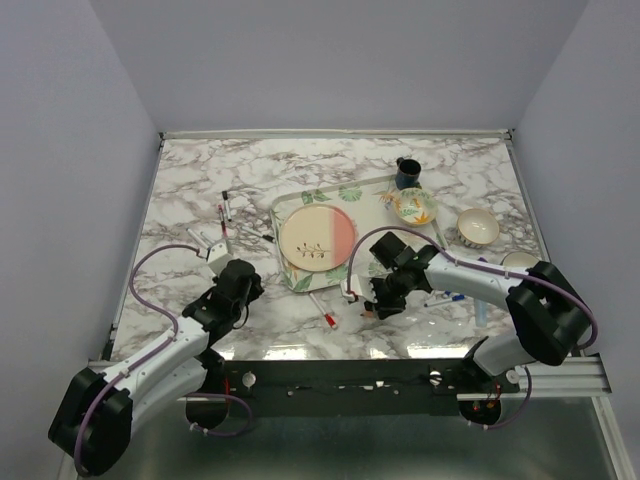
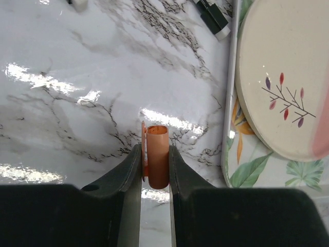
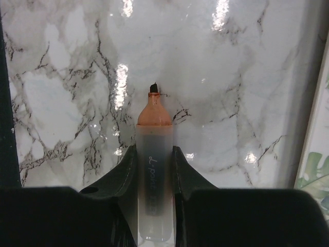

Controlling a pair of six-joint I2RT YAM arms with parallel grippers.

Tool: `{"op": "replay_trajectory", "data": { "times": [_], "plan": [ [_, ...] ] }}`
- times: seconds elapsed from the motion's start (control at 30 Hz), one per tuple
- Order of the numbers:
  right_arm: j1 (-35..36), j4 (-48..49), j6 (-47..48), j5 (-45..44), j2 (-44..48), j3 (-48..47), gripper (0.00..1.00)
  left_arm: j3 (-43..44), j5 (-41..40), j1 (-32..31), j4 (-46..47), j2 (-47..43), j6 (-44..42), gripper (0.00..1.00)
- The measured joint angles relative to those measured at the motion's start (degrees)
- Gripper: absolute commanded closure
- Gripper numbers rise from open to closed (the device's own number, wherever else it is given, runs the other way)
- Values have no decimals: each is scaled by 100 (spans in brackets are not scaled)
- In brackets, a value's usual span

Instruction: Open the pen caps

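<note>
My left gripper is shut on a small orange pen cap, open end facing away, held just above the marble. My right gripper is shut on the frosted barrel of an orange highlighter, whose orange nib end is bare and points away. In the top view the left gripper is left of the tray, and the right gripper is at the tray's near edge. Thin white pens lie at the left, near the front and at the right.
A leaf-patterned tray carries a cream and pink plate, which also shows in the left wrist view. A patterned bowl, a white bowl and a dark mug stand at the back right. Dark pens lie ahead of the left gripper.
</note>
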State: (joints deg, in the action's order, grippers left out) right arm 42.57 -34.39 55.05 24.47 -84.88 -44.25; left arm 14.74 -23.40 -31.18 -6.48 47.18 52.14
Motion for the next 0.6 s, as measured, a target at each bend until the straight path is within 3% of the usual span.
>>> {"op": "replay_trajectory", "data": {
  "times": [0.43, 0.6],
  "plan": [
    [13, 184, -341, -299, -83, -155, 51, -105, -35, 48, -151, 59, 348, 55],
    [13, 186, -376, -313, -59, -162, 45, -160, -35, 48, -343, -334, 485, 43]
  ]
}}
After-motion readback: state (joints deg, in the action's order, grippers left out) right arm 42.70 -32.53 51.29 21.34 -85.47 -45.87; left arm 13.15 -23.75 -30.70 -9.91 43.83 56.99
